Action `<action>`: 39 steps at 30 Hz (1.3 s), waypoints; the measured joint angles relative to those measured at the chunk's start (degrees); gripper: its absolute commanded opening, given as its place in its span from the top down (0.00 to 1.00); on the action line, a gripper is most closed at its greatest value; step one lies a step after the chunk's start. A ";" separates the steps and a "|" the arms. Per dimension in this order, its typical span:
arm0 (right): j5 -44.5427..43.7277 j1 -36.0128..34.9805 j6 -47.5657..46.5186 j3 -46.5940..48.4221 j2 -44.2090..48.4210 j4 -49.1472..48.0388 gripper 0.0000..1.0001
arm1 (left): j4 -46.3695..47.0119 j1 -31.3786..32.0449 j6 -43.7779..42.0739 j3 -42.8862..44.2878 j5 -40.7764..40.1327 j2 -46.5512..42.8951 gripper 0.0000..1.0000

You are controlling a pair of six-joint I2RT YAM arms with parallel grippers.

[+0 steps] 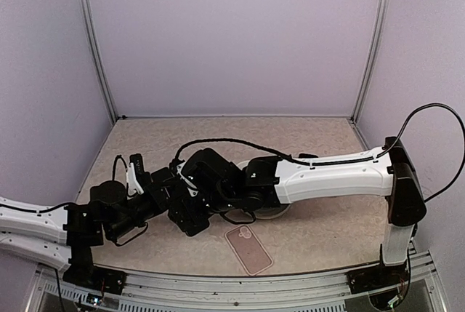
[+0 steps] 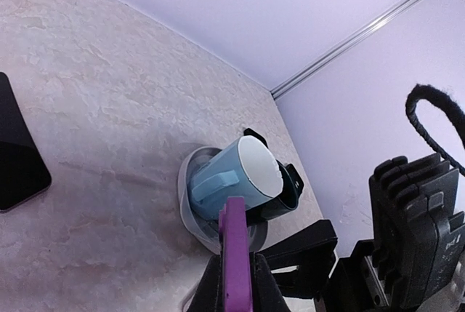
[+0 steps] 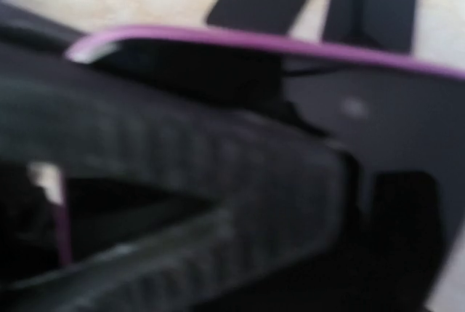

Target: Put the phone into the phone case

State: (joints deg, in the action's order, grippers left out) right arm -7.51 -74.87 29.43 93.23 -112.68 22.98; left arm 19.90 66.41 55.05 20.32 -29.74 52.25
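Note:
My left gripper (image 2: 236, 277) is shut on a purple phone case (image 2: 234, 236) and holds it on edge above the table. In the top view the left gripper (image 1: 172, 197) and right gripper (image 1: 190, 216) meet left of centre, and the arms hide the case. The right wrist view is blurred. It shows the case's purple rim (image 3: 290, 44) over a dark face, close against my right fingers (image 3: 218, 181). I cannot tell whether they grip it. The phone (image 1: 248, 249), a flat pinkish slab, lies on the table in front of the grippers. It looks dark at the left edge of the left wrist view (image 2: 18, 152).
A grey bowl (image 2: 187, 206) holds a tipped light-blue mug (image 2: 232, 174) and a dark cup (image 2: 290, 188). In the top view the bowl (image 1: 280, 212) sits under my right forearm. Lilac walls enclose the table on three sides. A black cable (image 1: 218, 142) loops over the right arm.

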 measured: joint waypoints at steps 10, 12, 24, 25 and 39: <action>-4.42 -0.26 1.01 -1.57 0.39 -0.02 0.04 | 2.08 0.33 -0.61 0.00 -1.07 2.27 1.00; -4.66 -0.11 1.18 -1.70 0.46 0.00 0.05 | 2.86 0.35 -0.31 -0.02 -0.87 2.29 1.00; -2.89 -0.04 2.51 -4.48 1.99 -3.61 0.60 | 6.01 0.50 0.92 -1.11 -0.28 1.66 1.00; -2.89 -0.04 2.47 -4.81 2.14 -4.00 0.62 | 6.14 0.50 1.05 -1.16 -0.26 1.73 1.00; -9.16 0.52 3.45 -26.97 12.46 -3.85 0.70 | 0.04 0.98 1.79 -0.85 -1.99 3.17 0.01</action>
State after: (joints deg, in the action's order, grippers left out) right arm -16.67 -74.35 32.88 66.26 -100.22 19.14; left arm 19.94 67.40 56.84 19.46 -31.73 55.42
